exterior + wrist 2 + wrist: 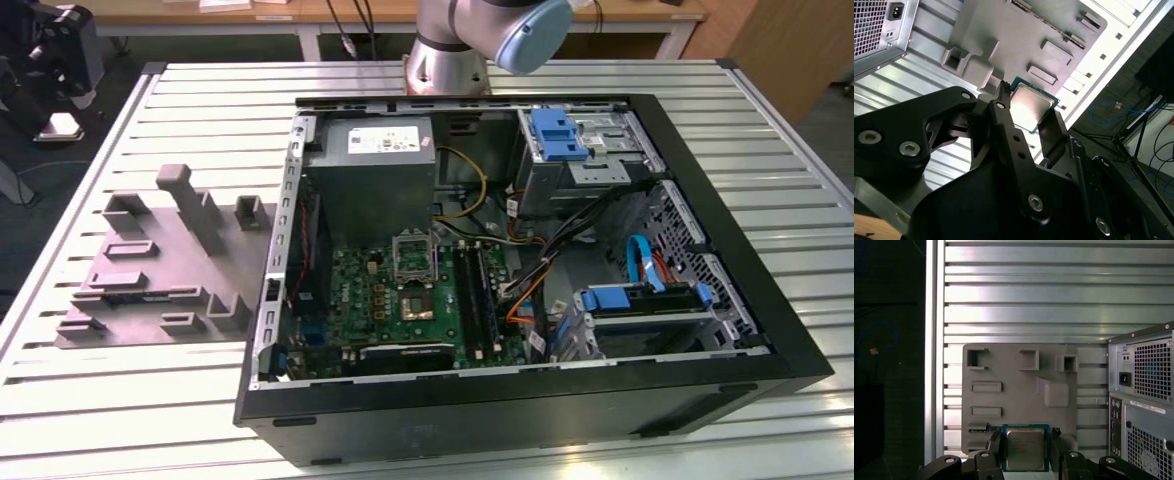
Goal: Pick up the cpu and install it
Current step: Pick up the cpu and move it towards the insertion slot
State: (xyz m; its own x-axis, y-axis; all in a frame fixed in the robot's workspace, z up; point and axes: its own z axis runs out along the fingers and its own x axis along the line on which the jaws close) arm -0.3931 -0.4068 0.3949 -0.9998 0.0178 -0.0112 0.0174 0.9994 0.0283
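Observation:
The cpu [1025, 449] is a small square chip with a pale silver face and a greenish rim. It sits between the two black fingers of my gripper [1025, 456], which is shut on it. In the second wrist view the cpu [1031, 104] shows beyond the gripper [1029, 120], with one finger [1004, 112] on each side. Gripper and cpu hang well above the grey plastic fixture [1019, 390]. The arm [467, 40] enters the exterior view at the top. In the open computer case, the green motherboard [400, 295] shows its square socket [414, 250].
The grey fixture [160, 270] lies on the slatted metal table [120, 400], at the exterior view's left of the black computer case [747, 380]. Inside the case are a power supply [380, 170], cables and blue-handled drive bays [641, 300]. The case's rear panel [1146, 405] stands beside the fixture.

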